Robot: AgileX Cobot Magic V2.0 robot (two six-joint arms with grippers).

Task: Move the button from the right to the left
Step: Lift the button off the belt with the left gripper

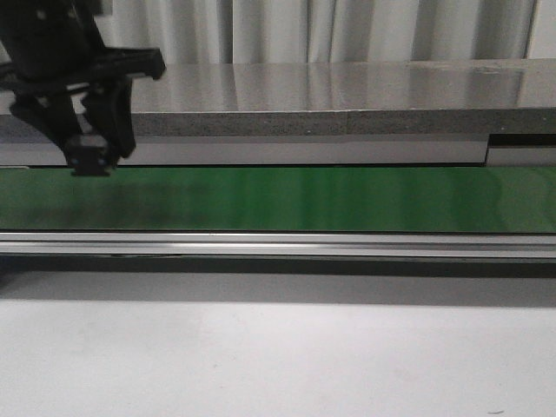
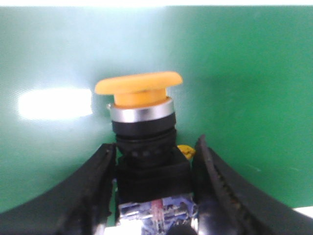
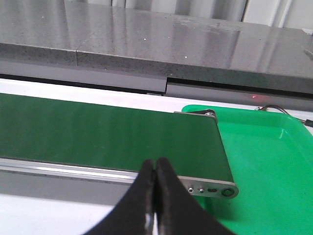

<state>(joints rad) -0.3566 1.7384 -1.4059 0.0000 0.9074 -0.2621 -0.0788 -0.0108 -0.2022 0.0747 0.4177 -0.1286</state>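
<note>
Between the curved black fingers of the left gripper [image 2: 154, 196] sits the small push-button with a round orange-yellow mushroom cap, silver collar and black boxy body [image 2: 146, 147], pinched at its body with the cap pointing away from the wrist toward the dark green conveyor belt [image 2: 244, 88] just beyond. Seen from the front, that gripper [image 1: 90, 161] hangs over the belt's far edge. Well apart, the right gripper [image 3: 155, 196] has its fingers pressed together, with a bright green plastic tray [image 3: 274, 166] beyond the belt's end.
</note>
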